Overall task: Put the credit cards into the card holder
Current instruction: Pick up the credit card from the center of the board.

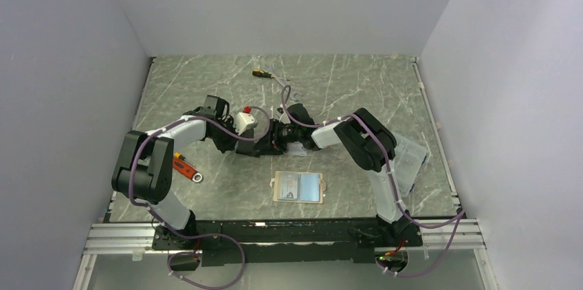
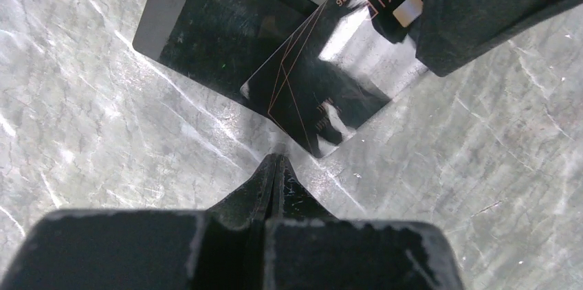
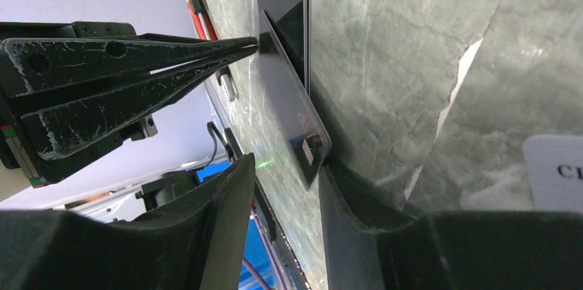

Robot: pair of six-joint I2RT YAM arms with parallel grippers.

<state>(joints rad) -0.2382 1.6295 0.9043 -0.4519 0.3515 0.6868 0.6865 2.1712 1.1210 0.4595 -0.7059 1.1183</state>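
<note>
- Right wrist view: pick-up step. The closed left gripper [image 3: 258,44] tilts the black card [image 3: 292,115] against one finger of the half-open, empty right gripper [image 3: 283,173].
- Next: pinch the card and carry it near, to the card holder [image 1: 298,187].

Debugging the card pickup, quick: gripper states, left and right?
Left gripper: closed, empty, tip at the edge of the black card.
Right gripper: open, end of the black card between its jaws, not clamped.
</note>
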